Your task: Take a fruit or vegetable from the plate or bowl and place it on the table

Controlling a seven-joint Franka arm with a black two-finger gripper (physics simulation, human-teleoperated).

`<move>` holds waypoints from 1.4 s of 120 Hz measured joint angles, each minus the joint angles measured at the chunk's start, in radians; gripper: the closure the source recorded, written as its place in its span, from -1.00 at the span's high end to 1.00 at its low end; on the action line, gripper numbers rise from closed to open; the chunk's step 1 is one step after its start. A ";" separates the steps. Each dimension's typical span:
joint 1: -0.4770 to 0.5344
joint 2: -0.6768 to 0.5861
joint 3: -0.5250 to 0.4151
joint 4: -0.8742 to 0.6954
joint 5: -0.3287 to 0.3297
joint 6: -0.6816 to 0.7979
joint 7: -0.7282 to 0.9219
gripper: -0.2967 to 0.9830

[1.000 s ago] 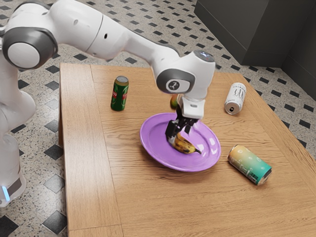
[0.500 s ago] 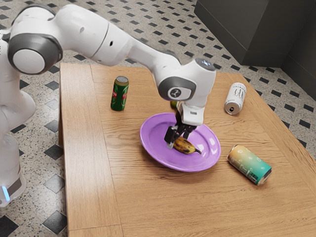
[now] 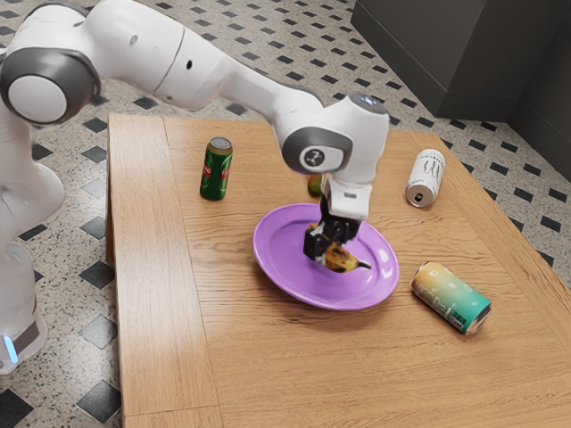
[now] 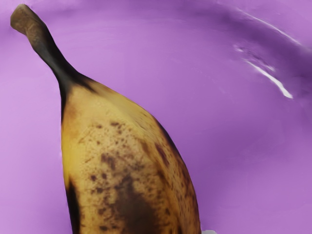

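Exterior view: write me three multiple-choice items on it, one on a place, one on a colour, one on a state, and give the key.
1. Where is the banana?
A) on the floor
B) at the gripper, over the plate
C) at a corner of the table

2. What colour is the plate?
A) purple
B) white
C) orange

3. How is the green can set?
A) lying on its side
B) upside down on the plate
C) upright on the table

Key:
1. B: the banana shows below the hand, within the plate's outline.
2. A: rim and middle are both purple.
3. C: its lid faces up and its side rises straight from the wood.
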 joint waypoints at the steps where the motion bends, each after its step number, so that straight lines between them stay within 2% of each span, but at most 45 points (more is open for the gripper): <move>1: -0.003 -0.005 0.000 -0.001 0.000 -0.001 0.000 -0.31; 16: -0.056 -0.054 0.001 -0.003 0.003 -0.016 0.002 -0.30; 41: -0.173 -0.053 -0.005 0.017 0.002 -0.028 0.005 -0.30; 62: -0.221 -0.045 -0.075 0.038 0.001 -0.033 0.006 -0.30; 108: -0.207 -0.029 -0.115 0.055 -0.001 -0.037 0.008 -0.31; 153: -0.219 -0.018 -0.199 0.081 0.000 -0.037 0.009 -0.30; 168: -0.212 -0.019 -0.202 0.084 -0.002 -0.038 0.013 0.16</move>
